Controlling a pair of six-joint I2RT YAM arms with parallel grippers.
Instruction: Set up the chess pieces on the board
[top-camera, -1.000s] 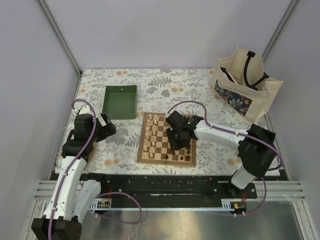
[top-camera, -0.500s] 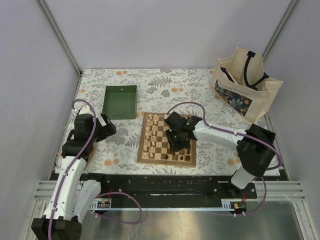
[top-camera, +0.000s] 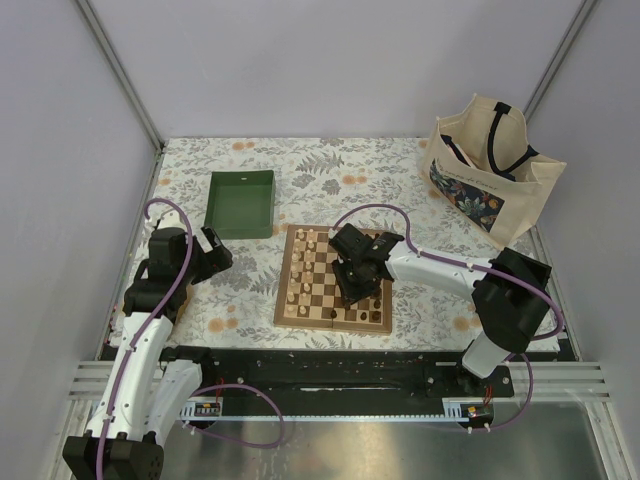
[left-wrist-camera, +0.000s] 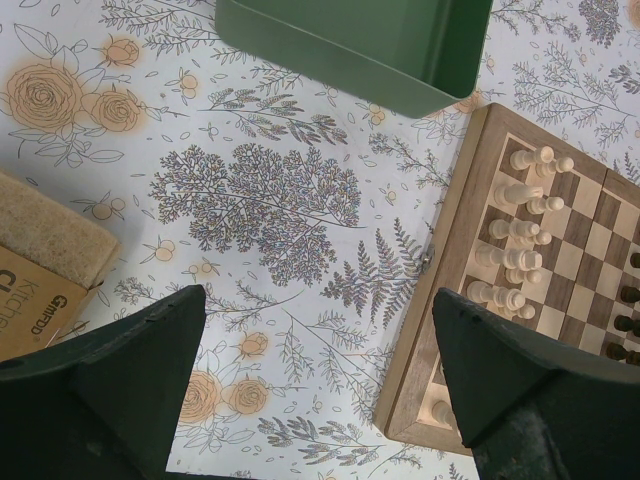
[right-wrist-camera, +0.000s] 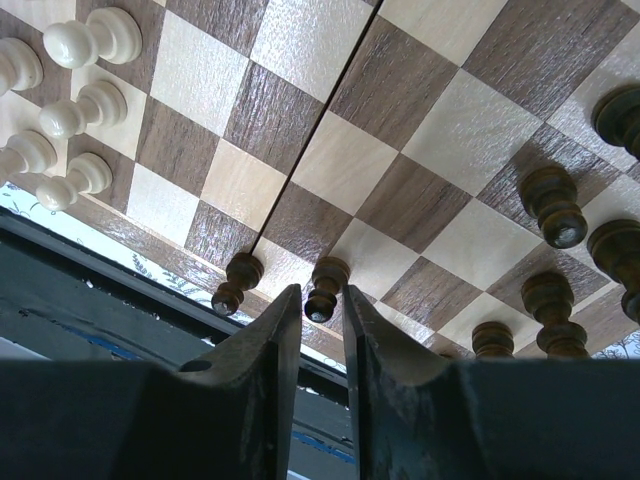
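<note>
The board (top-camera: 330, 322) lies at the table's centre, with pale chess pieces (top-camera: 305, 270) along its left side and dark ones (top-camera: 376, 300) along its right. My right gripper (top-camera: 352, 285) is low over the board's near right part. In the right wrist view its narrowly set fingers (right-wrist-camera: 320, 292) are slightly open at the head of a dark pawn (right-wrist-camera: 328, 280), which stands on a light square at the board's edge beside another dark pawn (right-wrist-camera: 240, 280). My left gripper (top-camera: 218, 250) is wide open and empty over the cloth left of the board (left-wrist-camera: 455, 210), fingers (left-wrist-camera: 318, 300) apart.
A green tray (top-camera: 241, 203) sits at the back left, and also shows in the left wrist view (left-wrist-camera: 360, 45). A cream tote bag (top-camera: 490, 165) stands at the back right. A packaged sponge (left-wrist-camera: 40, 260) lies left of my left gripper. The black rail (top-camera: 320, 370) runs along the near edge.
My right gripper has shifted slightly to the left over the board. The left arm has not moved.
</note>
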